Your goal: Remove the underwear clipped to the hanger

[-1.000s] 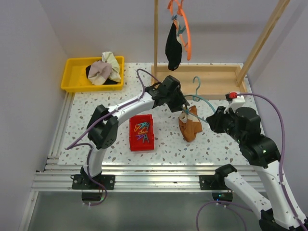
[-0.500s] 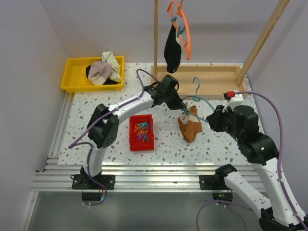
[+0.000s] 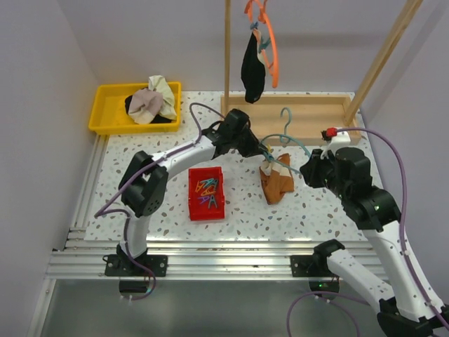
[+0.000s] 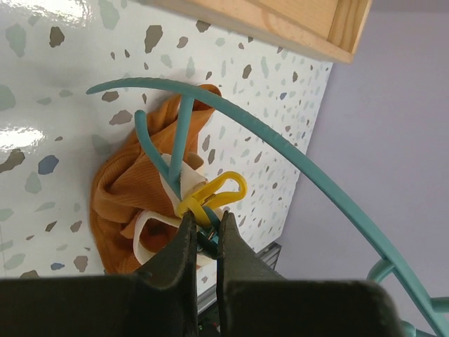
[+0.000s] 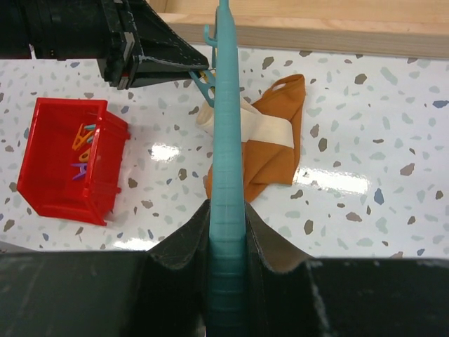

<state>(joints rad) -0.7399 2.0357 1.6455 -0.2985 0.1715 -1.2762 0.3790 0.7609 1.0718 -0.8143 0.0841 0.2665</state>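
- The rust-brown underwear (image 5: 270, 151) is hanging from the teal hanger above the speckled table (image 3: 245, 217), just in front of the wooden rack base (image 3: 302, 116). A yellow clip (image 4: 210, 195) is pinning its cream-white band to the teal hanger (image 5: 228, 126).
- The left gripper (image 4: 205, 223) is pinching the tail end of that clip, with its jaws drawn almost together on it. Squeezing there is probably meant to spread the clip's mouth so the cloth comes free.
- The right gripper (image 5: 228, 210) is clamping the hanger's bar, one finger closed on each side. It seems to be bracing the hanger so it is not dragged along while the clip is being worked.
- The garment is dangling rather than resting on the table, which is likely keeping its weight on the clip.
- The black underwear (image 3: 252, 67) is hanging from an orange hanger (image 3: 272, 49) up on the rack, well apart from both grippers and waiting its turn.
- A red bin (image 3: 208, 209) of loose clips is sitting near the left arm, probably to take removed clips. A yellow tray (image 3: 105, 116) at the far left is holding a pale cloth bundle (image 3: 156, 98).
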